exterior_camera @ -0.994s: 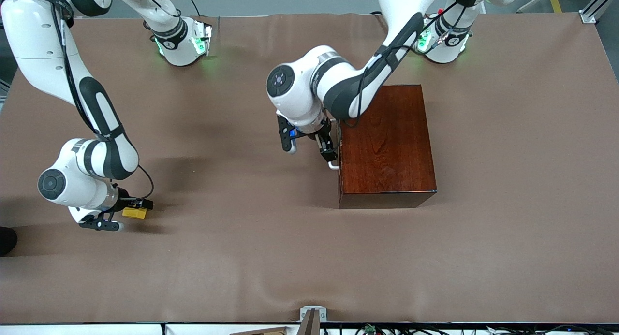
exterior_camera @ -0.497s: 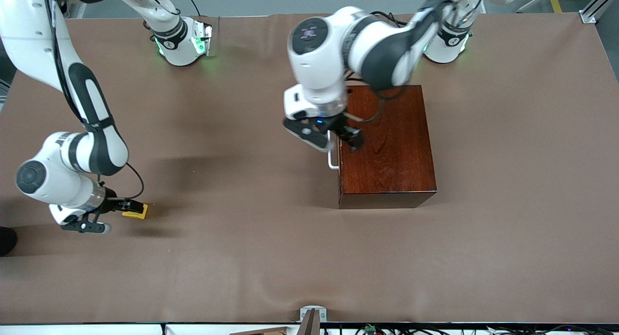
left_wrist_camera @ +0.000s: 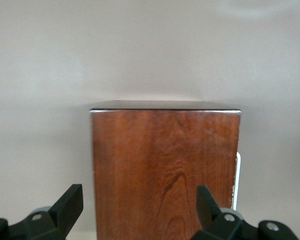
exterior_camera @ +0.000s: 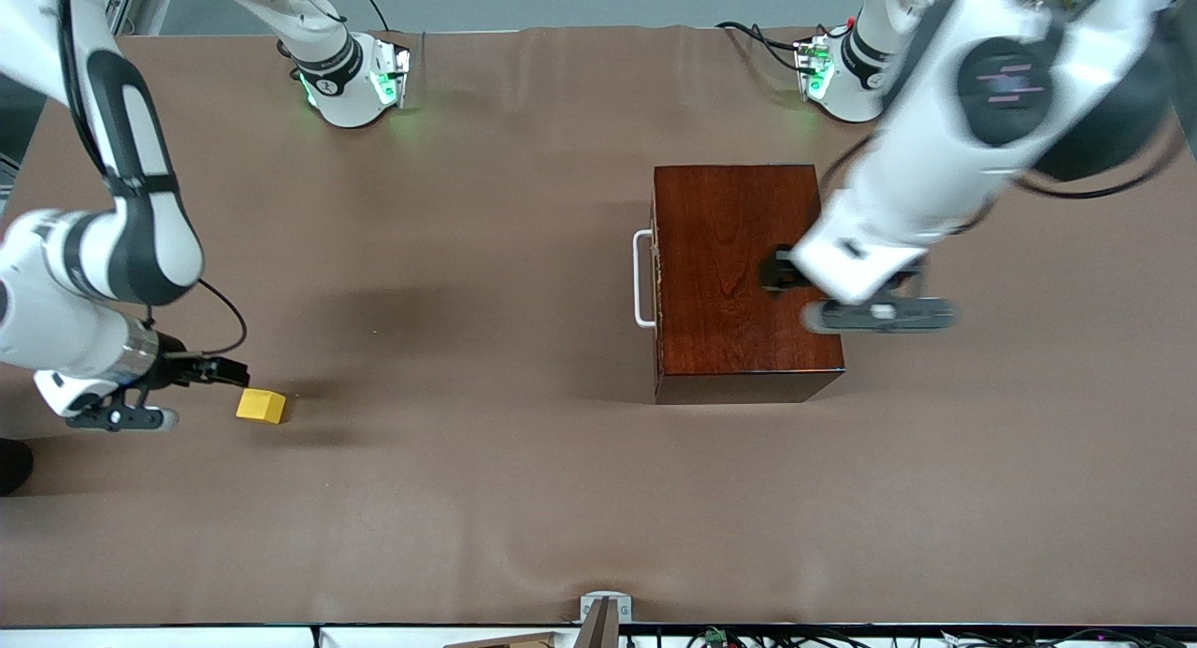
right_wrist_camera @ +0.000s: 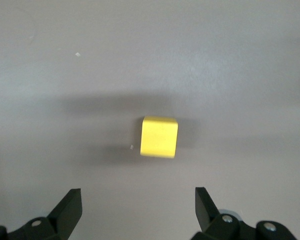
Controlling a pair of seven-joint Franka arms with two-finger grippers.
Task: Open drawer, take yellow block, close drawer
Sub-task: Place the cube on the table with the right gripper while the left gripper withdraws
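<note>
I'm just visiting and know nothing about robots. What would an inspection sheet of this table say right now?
Surface: brown table cover, slightly wrinkled.
Job's things: drawer shut in the wooden box, white handle free; yellow block lying on the cover near the right arm's end.
Clutter: nothing seen.
Claws: right claw open, beside the block, holding nothing; left claw open, over the box's edge, empty.
Cables: black leads along both arms.
Surroundings: grey floor and a metal frame past the table.
</note>
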